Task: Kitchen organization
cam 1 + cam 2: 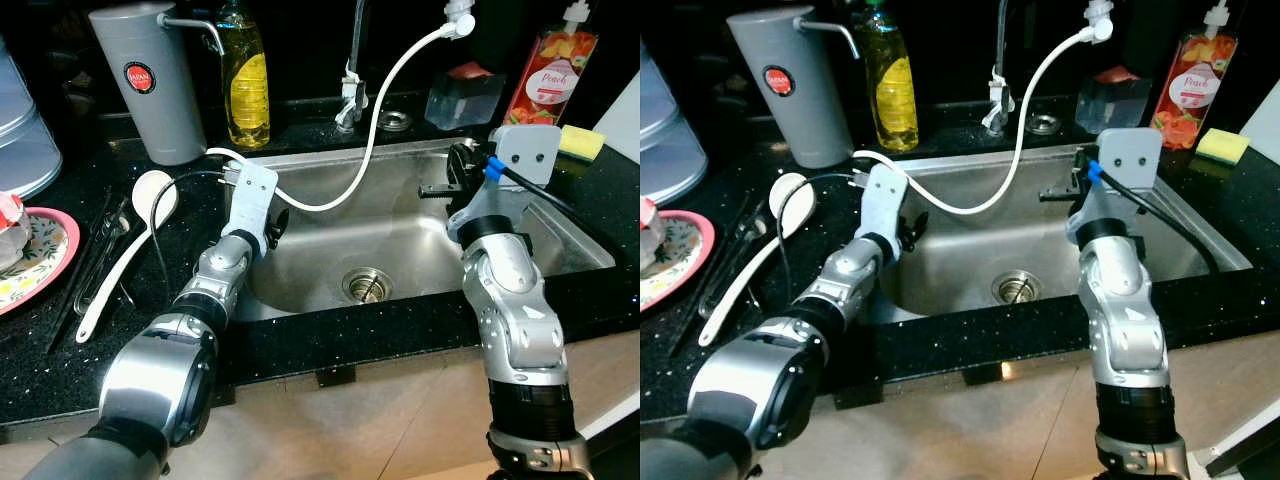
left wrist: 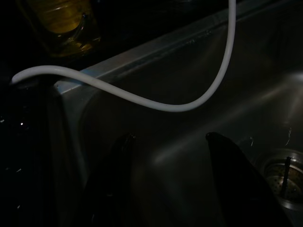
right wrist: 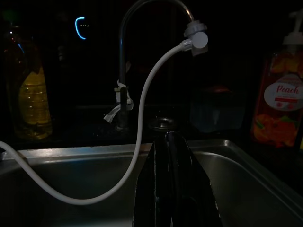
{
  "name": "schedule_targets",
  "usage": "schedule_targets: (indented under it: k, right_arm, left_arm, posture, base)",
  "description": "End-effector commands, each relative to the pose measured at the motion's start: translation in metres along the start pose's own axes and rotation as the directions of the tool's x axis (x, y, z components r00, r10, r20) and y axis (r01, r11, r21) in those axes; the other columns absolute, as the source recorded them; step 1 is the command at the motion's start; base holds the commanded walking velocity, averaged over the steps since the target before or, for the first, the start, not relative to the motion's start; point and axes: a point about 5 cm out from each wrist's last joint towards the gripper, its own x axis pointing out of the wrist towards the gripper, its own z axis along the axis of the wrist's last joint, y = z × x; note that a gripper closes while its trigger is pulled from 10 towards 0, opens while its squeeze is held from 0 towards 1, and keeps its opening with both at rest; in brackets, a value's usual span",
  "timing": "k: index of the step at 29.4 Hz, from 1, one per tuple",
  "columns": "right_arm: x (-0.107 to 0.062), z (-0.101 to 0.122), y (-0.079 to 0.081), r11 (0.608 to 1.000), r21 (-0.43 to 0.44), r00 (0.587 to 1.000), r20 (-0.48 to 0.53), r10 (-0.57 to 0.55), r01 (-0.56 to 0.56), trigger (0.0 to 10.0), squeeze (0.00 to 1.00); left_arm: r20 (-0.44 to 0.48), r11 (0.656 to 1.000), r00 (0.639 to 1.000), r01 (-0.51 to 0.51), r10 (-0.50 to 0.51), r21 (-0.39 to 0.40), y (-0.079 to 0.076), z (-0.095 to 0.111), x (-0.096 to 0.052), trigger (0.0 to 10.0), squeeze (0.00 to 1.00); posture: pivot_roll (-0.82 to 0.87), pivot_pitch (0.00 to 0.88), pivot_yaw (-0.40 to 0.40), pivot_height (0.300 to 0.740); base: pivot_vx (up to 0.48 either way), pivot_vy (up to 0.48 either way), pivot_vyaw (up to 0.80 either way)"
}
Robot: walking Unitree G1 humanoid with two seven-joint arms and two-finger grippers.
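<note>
A stainless steel sink (image 1: 420, 235) is set into the black counter, with a drain (image 1: 367, 284) in its floor. A white hose (image 1: 375, 140) runs from the faucet (image 1: 352, 75) down across the basin to its left rim. My left gripper (image 1: 274, 228) is over the sink's left wall, open, with nothing between its fingers (image 2: 218, 156). My right gripper (image 1: 432, 190) hovers over the right half of the basin, shut and empty, pointing toward the faucet (image 3: 128, 56). A white spoon (image 1: 150, 200) and dark utensils (image 1: 100, 250) lie on the counter left of the sink.
A grey jug (image 1: 160, 85) and a yellow bottle (image 1: 245, 85) stand behind the sink's left corner. A clear box (image 1: 465, 95), a peach soap bottle (image 1: 548, 75) and a yellow sponge (image 1: 582, 142) sit at the back right. A pink plate (image 1: 50, 255) lies far left.
</note>
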Motion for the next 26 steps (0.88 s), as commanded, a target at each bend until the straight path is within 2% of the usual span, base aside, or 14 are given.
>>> schedule_targets:
  k: [1, 3, 8, 16, 26]
  right_arm:
    - [-0.002, 0.000, -0.003, 1.000, -0.011, 1.000, -0.005, -0.013, 0.013, 10.0, 0.00]
    - [-0.003, 0.000, -0.004, 1.000, -0.011, 1.000, -0.009, -0.012, 0.012, 10.0, 0.00]
    - [-0.003, 0.001, 0.000, 1.000, -0.009, 1.000, -0.007, -0.007, 0.007, 10.0, 0.00]
    - [-0.006, 0.002, -0.007, 0.999, -0.017, 1.000, -0.012, -0.027, 0.026, 10.0, 0.00]
    - [-0.004, 0.002, -0.003, 1.000, -0.009, 1.000, -0.012, -0.018, 0.018, 10.0, 0.00]
  left_arm:
    - [-0.041, 0.999, 0.999, 0.006, -0.007, -0.031, -0.005, -0.013, -0.003, 10.0, 0.00]
    - [-0.025, 0.997, 1.000, 0.012, -0.014, -0.077, -0.008, -0.007, 0.000, 10.0, 0.00]
    - [-0.064, 0.993, 0.998, -0.036, 0.028, -0.114, -0.003, -0.012, -0.002, 10.0, 0.00]
    - [-0.073, 0.991, 0.996, -0.063, 0.055, -0.114, 0.005, -0.018, -0.005, 10.0, 0.00]
    - [-0.073, 0.995, 0.997, -0.033, 0.026, -0.099, -0.003, -0.016, -0.003, 10.0, 0.00]
  posture:
    - [-0.23, 0.150, 0.052, 0.740]
    - [-0.22, 0.148, 0.049, 0.740]
    - [-0.24, 0.152, 0.058, 0.740]
    - [-0.24, 0.155, 0.058, 0.740]
    - [-0.24, 0.153, 0.057, 0.740]
  base:
    - [0.000, 0.000, 0.00]
    - [0.000, 0.000, 0.00]
    - [0.000, 0.000, 0.00]
    - [0.000, 0.000, 0.00]
    - [0.000, 0.000, 0.00]
